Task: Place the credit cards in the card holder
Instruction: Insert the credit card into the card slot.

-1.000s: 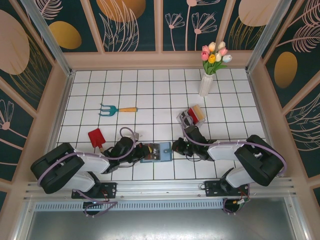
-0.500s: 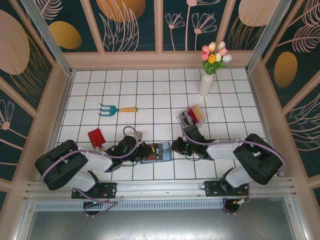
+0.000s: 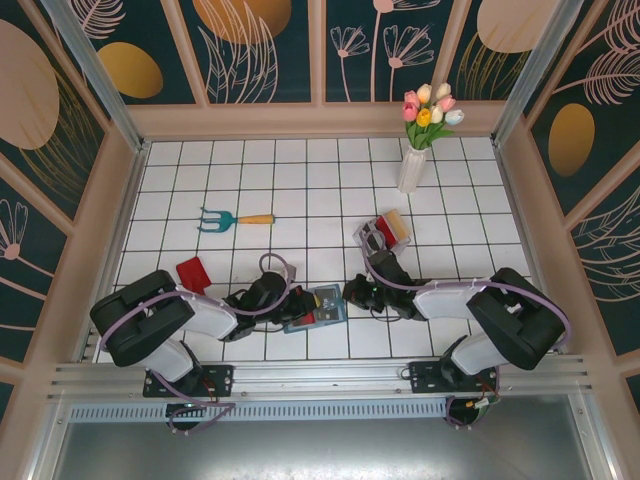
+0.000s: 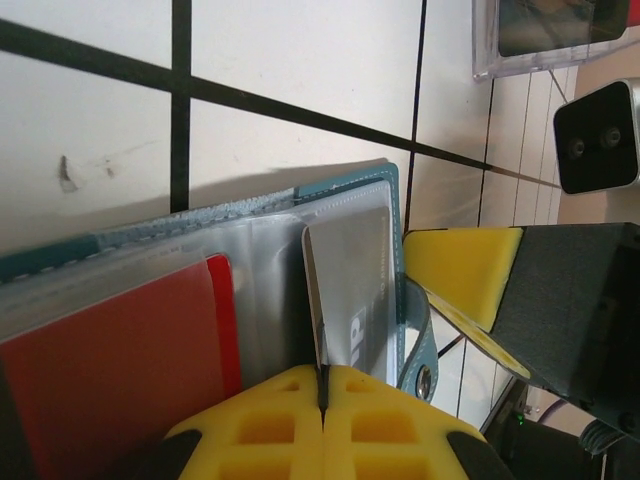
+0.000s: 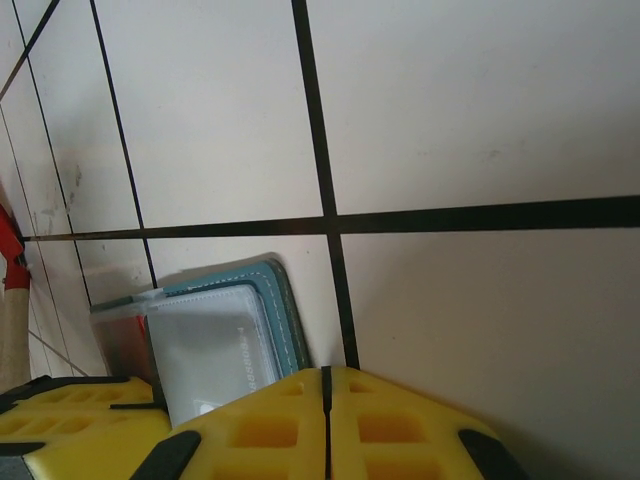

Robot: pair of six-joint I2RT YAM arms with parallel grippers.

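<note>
My left gripper (image 4: 322, 388), shut on a grey plastic card (image 4: 352, 290), may shove the teal folding card holder (image 4: 250, 206) away if my closed right gripper (image 5: 325, 390) slips.

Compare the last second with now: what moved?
The left arm swung right and the left gripper, shut on a grey card, pushed in. The card holder twisted and slid slightly right. Nothing was let go. Unchanged: the right gripper, shut at the holder's right edge, the rake, the vase and the clear rack.
</note>
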